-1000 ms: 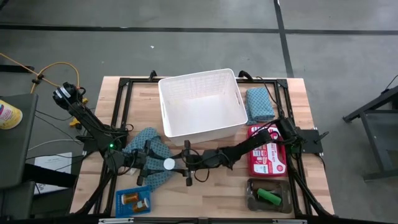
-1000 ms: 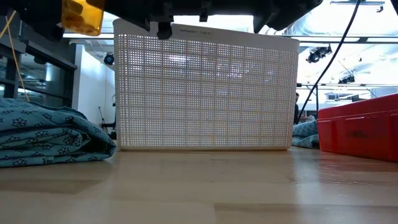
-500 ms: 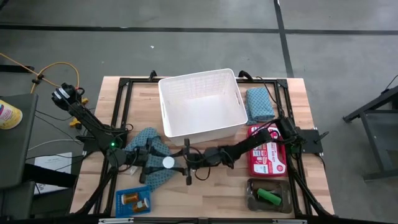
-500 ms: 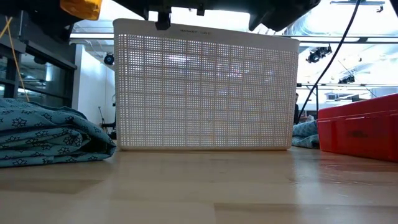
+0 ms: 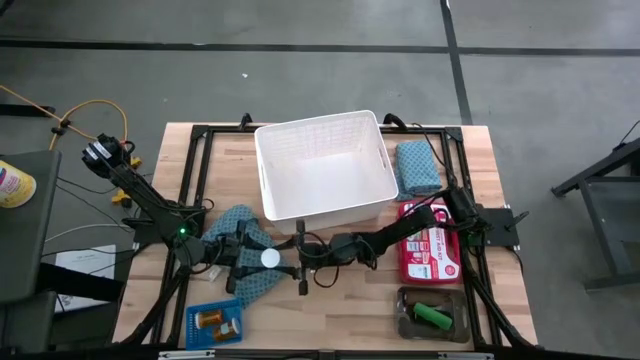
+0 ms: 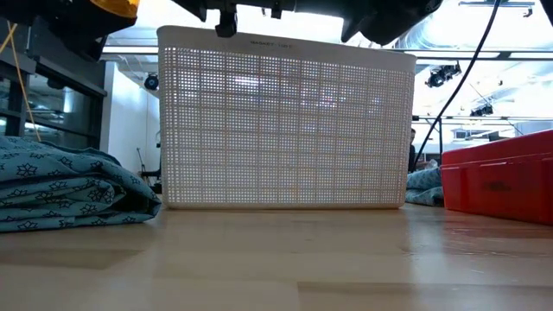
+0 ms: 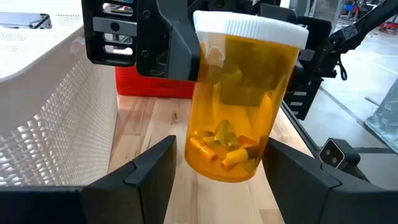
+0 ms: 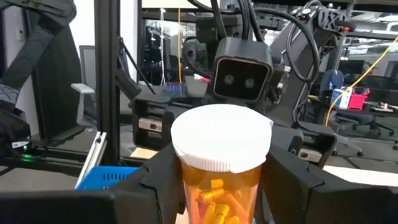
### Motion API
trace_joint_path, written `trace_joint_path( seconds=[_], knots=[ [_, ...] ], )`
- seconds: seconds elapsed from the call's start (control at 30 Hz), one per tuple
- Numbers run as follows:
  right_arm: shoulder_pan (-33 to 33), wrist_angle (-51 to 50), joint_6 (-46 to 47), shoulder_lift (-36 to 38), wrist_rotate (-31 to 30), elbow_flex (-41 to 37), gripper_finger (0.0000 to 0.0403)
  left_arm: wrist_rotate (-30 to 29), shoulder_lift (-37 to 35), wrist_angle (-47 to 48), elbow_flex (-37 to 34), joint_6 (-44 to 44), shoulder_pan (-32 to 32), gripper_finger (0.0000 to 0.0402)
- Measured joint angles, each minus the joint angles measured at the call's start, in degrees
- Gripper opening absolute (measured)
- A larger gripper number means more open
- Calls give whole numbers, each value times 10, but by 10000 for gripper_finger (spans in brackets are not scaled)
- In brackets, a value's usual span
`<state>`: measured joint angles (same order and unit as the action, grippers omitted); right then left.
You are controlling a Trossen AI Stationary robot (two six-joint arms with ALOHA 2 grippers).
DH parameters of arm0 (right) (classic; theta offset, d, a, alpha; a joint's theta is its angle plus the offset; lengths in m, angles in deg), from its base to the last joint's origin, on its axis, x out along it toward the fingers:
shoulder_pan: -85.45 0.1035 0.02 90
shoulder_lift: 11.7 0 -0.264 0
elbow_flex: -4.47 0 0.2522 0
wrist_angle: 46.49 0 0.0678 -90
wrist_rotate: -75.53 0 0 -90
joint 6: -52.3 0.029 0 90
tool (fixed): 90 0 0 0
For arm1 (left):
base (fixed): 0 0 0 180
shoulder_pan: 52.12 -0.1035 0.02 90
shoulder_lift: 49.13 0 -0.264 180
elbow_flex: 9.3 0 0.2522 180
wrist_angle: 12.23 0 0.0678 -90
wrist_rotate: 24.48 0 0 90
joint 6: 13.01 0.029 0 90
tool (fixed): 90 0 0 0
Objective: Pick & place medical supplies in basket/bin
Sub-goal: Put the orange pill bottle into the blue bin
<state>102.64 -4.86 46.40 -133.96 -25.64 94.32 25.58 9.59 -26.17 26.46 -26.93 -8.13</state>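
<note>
An orange pill bottle with a white cap hangs upright between my two grippers, above a teal patterned cloth near the table's front left. My right gripper reaches in from the right and is shut on the bottle. My left gripper comes from the left. It is open, its fingers standing on either side of the bottle's lower end. In the low view only the bottle's bottom shows at the top edge. The white basket stands behind them. My right gripper pinches the bottle's orange body just under the white cap between its two fingers. The fingers come about level from the table's right side. The bottle stands upright, cap up, lifted clear of the cloth and the table.
A second teal cloth lies right of the basket. A red case and a grey tray holding a green piece are at the front right. A blue mesh tray with orange bottles sits at the front left.
The pill bottle has risen a little and has almost left the top of the low view. My right gripper has tipped its fingers slightly upward with it.
</note>
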Motion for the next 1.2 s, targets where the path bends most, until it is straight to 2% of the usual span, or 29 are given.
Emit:
trace_joint_path(
  seconds=[0.47, 0.83, 1.2],
  knots=[
    [-1, 6, 0, 0, 10, 0, 174, 0, 0, 0, 0, 3, 0, 222],
    [-1, 6, 1, 0, 8, 0, 174, 1, 0, -1, 0, 6, 0, 169],
    [-1, 6, 6, -1, 8, 0, 174, 1, 0, -2, 0, 4, 0, 168]
  ],
)
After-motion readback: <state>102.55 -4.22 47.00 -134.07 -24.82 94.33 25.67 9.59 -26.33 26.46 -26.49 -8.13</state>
